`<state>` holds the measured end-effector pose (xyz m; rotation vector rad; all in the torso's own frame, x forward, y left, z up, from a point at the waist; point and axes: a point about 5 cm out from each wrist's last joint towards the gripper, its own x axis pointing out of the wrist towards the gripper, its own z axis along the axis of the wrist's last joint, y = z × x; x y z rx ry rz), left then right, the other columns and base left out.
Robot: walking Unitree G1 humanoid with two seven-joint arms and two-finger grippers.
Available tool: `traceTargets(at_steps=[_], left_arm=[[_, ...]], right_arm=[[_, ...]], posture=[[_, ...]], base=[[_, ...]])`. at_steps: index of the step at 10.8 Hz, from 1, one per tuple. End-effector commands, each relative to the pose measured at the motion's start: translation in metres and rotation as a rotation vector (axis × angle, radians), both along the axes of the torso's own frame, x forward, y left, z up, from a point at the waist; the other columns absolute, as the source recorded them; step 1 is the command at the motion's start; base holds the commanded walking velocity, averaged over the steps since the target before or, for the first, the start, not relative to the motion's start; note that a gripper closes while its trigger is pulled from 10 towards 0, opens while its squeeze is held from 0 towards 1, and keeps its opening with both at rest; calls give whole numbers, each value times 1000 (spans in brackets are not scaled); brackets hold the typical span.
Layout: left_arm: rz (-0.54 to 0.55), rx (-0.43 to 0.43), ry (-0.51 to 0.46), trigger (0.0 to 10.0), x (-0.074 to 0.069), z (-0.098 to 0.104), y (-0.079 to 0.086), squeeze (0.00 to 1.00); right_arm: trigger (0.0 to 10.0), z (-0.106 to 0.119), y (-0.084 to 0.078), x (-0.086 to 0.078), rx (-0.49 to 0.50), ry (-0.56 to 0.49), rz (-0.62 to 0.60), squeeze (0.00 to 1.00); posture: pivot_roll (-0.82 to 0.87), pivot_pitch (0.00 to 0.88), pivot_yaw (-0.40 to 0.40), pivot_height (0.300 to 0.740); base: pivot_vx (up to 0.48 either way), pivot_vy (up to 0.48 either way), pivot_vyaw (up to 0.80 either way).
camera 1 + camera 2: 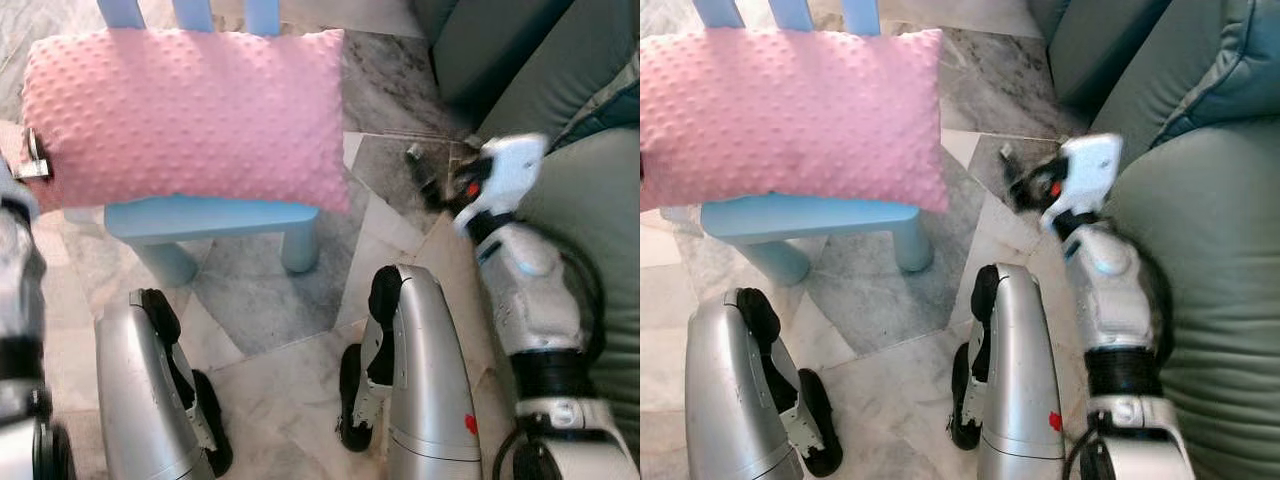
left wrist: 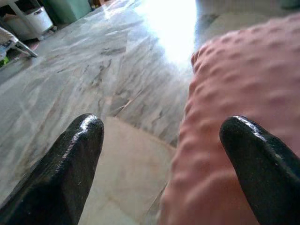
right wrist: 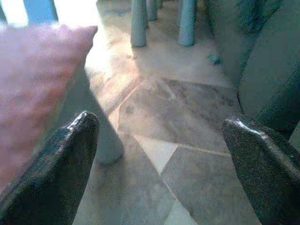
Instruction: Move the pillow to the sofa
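Observation:
A pink dotted pillow [image 1: 190, 115] lies across the seat of a small blue chair [image 1: 210, 220], overhanging it on both sides. My left gripper [image 2: 161, 126] is at the pillow's left end, open. The pillow [image 2: 243, 84] bulges in beside one finger, with bare floor beyond the other. My right gripper [image 1: 430, 172] hangs open and blurred over the floor, right of the chair and next to the green sofa [image 1: 580, 200], holding nothing. In the right wrist view its fingers [image 3: 70, 150] stand wide apart, with the pillow [image 3: 33, 79] off to one side.
Grey and beige marble tiles [image 1: 270, 300] cover the floor. My two silver legs [image 1: 420, 380] stand in front of the chair. The sofa's arm and cushions [image 1: 1160, 60] fill the right side, and the chair legs [image 3: 138, 23] stand ahead.

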<state>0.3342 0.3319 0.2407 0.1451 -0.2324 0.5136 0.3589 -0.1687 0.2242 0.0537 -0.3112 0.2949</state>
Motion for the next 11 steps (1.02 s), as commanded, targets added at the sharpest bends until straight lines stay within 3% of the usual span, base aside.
traceTargets(at_steps=[1, 2, 3, 6, 11], left_arm=[[28, -34, 4, 10000, -1, -1, 14, 0], [10, -71, 34, 10000, 6, -4, 13, 0], [-42, -170, 70, 10000, 16, -13, 5, 0], [-97, -304, 94, 10000, 31, -33, -8, 0], [-205, -339, 152, 10000, 45, -48, -36, 0]], right_arm=[[10000, -3, -3, 2, 41, 27, 23, 0], [10000, -1, 5, 5, 98, 39, 75, 0], [10000, -2, 21, 9, 138, 57, 142, 0], [10000, -15, 60, 17, 215, 113, 262, 0], [10000, -26, 90, 29, 199, 192, 389, 0]], posture=[[-72, 454, -76, 393], [-75, 455, -79, 393], [-76, 455, -80, 393], [-66, 463, -89, 393], [-43, 492, -114, 393]], base=[[0, 0, 0], [0, 0, 0], [0, 0, 0], [0, 0, 0], [0, 0, 0]])
